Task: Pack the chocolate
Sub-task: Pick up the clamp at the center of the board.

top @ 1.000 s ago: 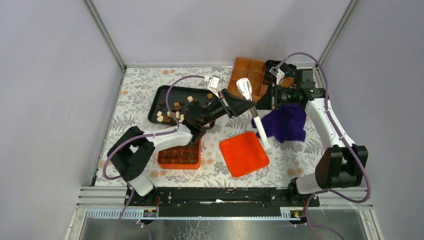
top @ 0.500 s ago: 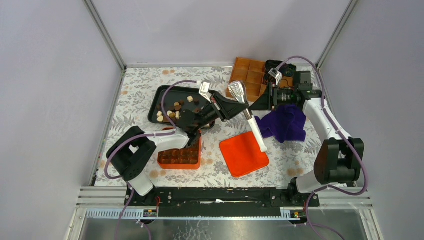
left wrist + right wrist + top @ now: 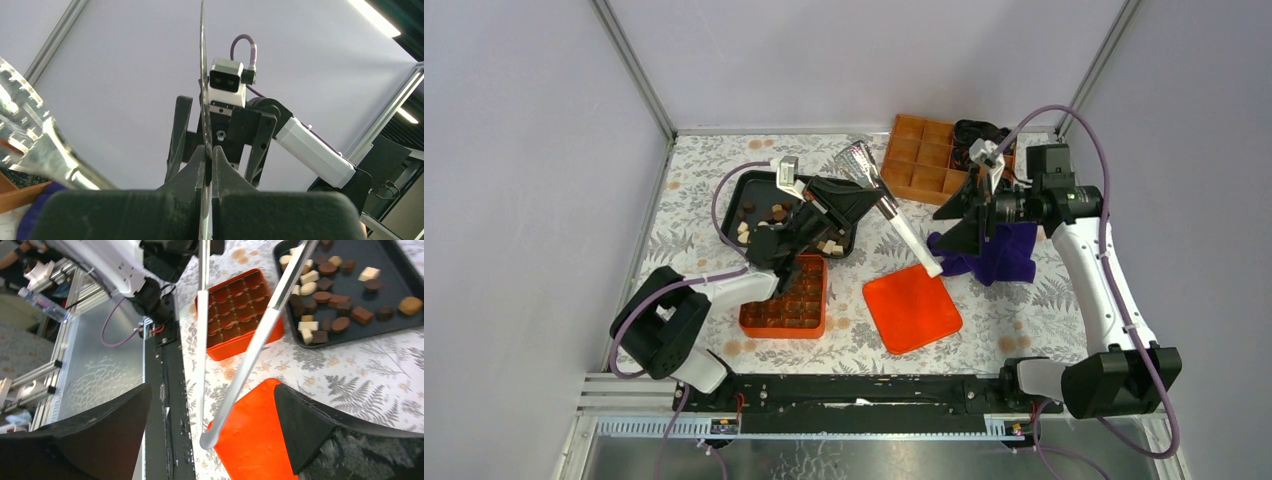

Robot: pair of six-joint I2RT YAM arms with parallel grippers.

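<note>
Holds metal tongs (image 3: pixel 892 212) pinched tight in left gripper (image 3: pixel 864 197), tilted above table. Has right gripper (image 3: pixel 951 225) spread wide, gripping nothing, near tongs' white handle end. Shows chocolate (image 3: pixel 769 212) loose in black tray (image 3: pixel 735 192), just beside orange compartment box (image 3: pixel 786 306).

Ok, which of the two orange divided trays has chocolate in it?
Neither. The near tray, beside the orange lid: its brown cells are empty. The far tray holds a black bundle, no chocolate.
</note>
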